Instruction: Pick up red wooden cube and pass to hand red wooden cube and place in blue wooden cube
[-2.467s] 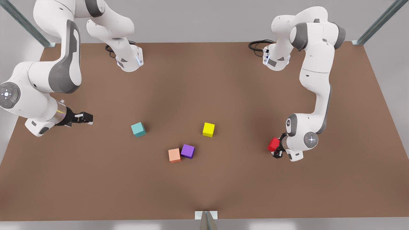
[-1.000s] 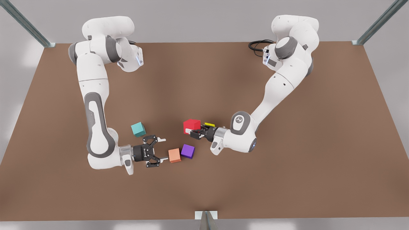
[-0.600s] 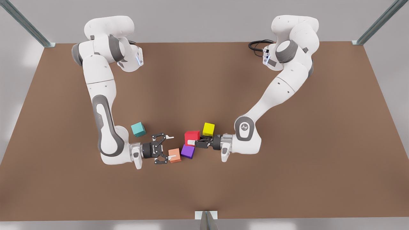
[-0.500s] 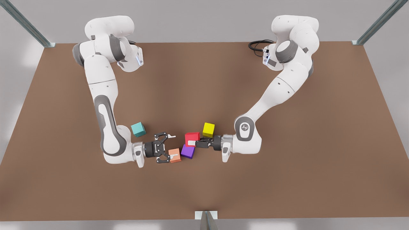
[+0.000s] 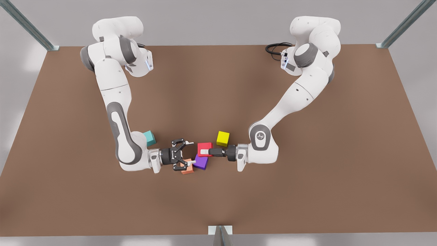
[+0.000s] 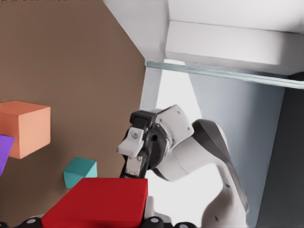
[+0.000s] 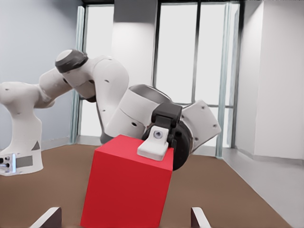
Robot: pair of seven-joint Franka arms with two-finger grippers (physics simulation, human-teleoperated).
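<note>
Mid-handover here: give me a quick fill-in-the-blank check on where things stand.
1. The red wooden cube sits in the left gripper, whose jaws are ___ on it.
2. The right gripper faces that cube with its jaws ___.
3. In the front view the blue wooden cube is partly hidden by the ___ arm.

Missing words: shut; open; right

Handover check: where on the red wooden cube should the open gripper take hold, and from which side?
Grip the red wooden cube on its two free side faces, coming in level from the front view's left. The left gripper pinches it top and bottom from the other side, and the open right gripper already has its fingers spread across those free faces.
</note>
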